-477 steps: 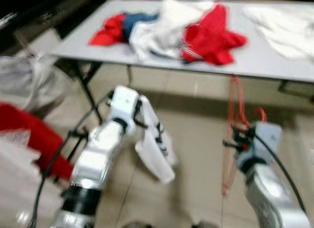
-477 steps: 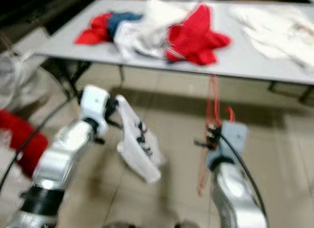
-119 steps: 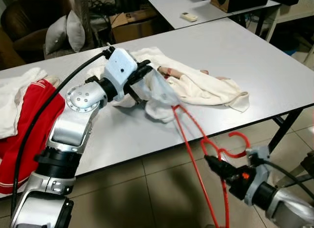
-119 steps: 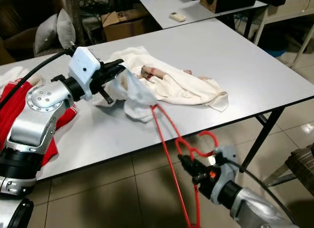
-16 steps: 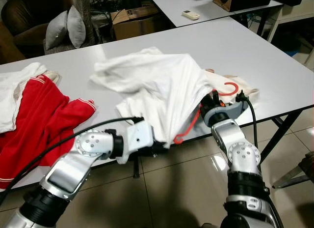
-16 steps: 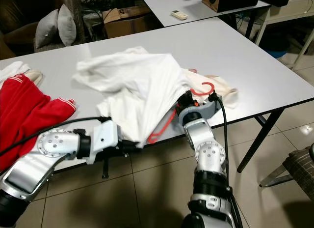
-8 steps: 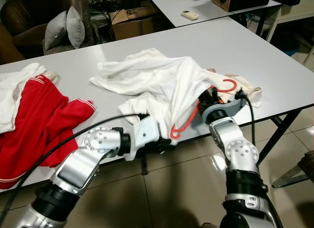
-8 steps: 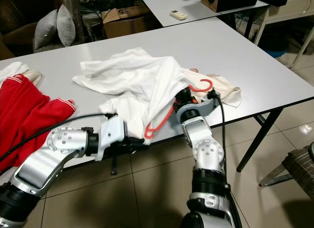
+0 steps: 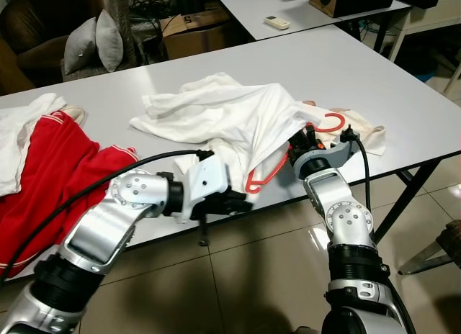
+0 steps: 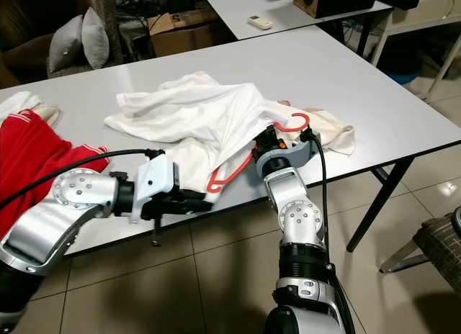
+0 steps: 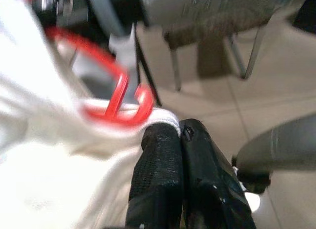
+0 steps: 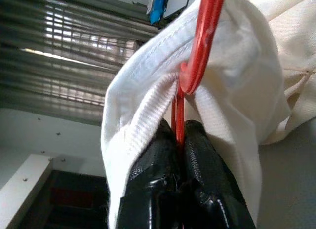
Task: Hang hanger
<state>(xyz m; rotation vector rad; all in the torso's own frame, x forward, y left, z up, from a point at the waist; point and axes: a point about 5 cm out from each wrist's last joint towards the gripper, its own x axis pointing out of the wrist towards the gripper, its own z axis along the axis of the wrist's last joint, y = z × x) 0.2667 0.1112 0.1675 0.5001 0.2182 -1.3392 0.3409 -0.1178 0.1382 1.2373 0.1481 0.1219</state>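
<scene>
A red hanger (image 9: 328, 123) sits inside a white shirt (image 9: 230, 118) on the grey table (image 9: 389, 82). Its hook pokes out of the collar and one red end (image 10: 220, 179) shows below the hem. My right gripper (image 9: 301, 141) is shut on the hanger's neck, and the right wrist view shows the red wire (image 12: 178, 115) between the black fingers with the collar (image 12: 237, 91) wrapped around them. At the table's front edge my left gripper (image 9: 241, 203) is shut, with the shirt's hem (image 11: 160, 118) caught at its fingertips (image 11: 163, 140).
A red garment (image 9: 50, 168) and another white one (image 9: 18, 125) lie at the table's left. A cream garment (image 9: 364, 132) lies behind the hanger's hook. Beyond are a second table with a remote (image 9: 276, 21), cushions (image 9: 90, 46) and a box (image 9: 191, 28). A chair (image 9: 443, 251) stands at the right.
The shirt lies much as it did on the table and the hanger's hook stands out more. My left gripper has stayed at the hem by the table edge while its arm swung left.
</scene>
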